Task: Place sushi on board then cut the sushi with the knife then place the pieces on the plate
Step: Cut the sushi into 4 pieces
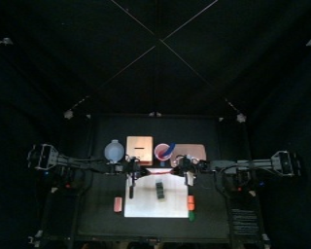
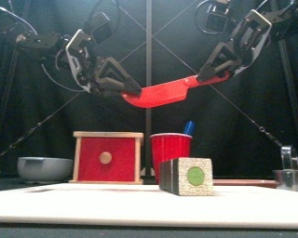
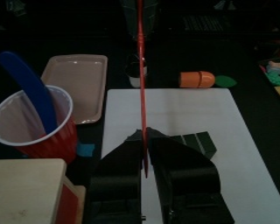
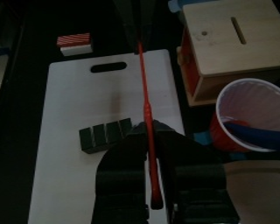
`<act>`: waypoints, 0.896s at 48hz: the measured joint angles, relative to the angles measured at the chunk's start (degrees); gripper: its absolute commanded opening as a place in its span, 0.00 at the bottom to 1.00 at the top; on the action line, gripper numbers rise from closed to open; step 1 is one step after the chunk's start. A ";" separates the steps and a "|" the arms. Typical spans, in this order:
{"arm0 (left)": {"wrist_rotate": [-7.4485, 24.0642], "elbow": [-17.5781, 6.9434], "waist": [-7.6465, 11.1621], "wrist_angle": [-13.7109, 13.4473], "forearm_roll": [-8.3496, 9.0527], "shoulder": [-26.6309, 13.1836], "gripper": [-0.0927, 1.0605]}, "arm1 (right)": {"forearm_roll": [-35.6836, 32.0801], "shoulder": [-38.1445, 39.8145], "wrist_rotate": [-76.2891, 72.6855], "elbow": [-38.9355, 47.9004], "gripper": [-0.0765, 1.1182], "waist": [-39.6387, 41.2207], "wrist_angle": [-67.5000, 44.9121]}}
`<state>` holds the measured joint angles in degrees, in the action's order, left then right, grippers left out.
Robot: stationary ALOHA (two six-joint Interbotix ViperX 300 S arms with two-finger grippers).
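Above the white cutting board [image 2: 101,203], left gripper [image 2: 124,88] and right gripper [image 2: 205,79] each clamp an end of the red knife [image 2: 162,93], held aloft; sushi roll [image 2: 186,176] sits on the board, probably just beneath.

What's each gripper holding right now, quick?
Left gripper: closed on one end of the red knife, held in the air.
Right gripper: closed on the other end of the same knife.
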<state>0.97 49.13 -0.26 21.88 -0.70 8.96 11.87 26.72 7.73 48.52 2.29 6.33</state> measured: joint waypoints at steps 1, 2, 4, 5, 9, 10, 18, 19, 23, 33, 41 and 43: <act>-0.09 0.00 0.00 0.00 0.00 -0.09 0.44 | 0.18 0.00 0.09 0.18 0.30 -0.09 -0.26; -0.09 0.00 0.00 -0.09 0.00 -0.18 0.43 | 0.35 0.00 0.18 0.26 0.30 -0.09 -0.44; -0.18 0.00 0.18 -0.09 0.00 -0.44 0.43 | 0.88 0.00 0.09 0.62 0.30 -0.18 -0.97; -0.26 0.00 0.26 -0.09 0.00 -0.53 0.43 | 1.05 0.00 0.09 0.79 0.30 -0.18 -1.05; -0.53 0.00 0.79 -0.18 -0.26 -1.23 0.43 | 1.76 -0.09 0.00 1.49 0.30 -0.35 -1.58; -0.44 -0.09 0.97 -0.18 -0.44 -1.32 0.43 | 1.85 -0.18 0.09 1.67 0.30 -0.35 -1.67; -0.44 -0.35 2.90 -0.26 -2.29 -2.55 0.43 | 4.31 -1.14 0.09 3.43 0.30 -1.67 -2.02; -0.44 -0.44 3.34 -0.26 -2.72 -2.81 0.43 | 4.83 -1.41 0.00 3.69 0.30 -1.85 -2.02; -0.44 -0.53 4.22 -0.35 -3.96 -3.52 0.43 | 6.24 -2.37 0.00 4.22 0.30 -2.55 -2.02; -0.44 -1.32 6.68 -0.53 -6.24 -6.24 0.43 | 7.29 -5.36 0.00 4.39 0.30 -3.16 -1.85; -0.44 -2.81 8.09 -1.58 -7.29 -8.70 0.43 | 7.38 -8.70 0.00 4.39 0.30 -3.25 -0.70; -0.53 -3.16 8.26 -1.93 -7.47 -9.23 0.43 | 7.38 -9.58 0.00 4.31 0.30 -3.25 -0.70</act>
<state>0.44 45.97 8.00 19.95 -8.17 -0.26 19.25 17.14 7.73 52.82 -0.97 5.63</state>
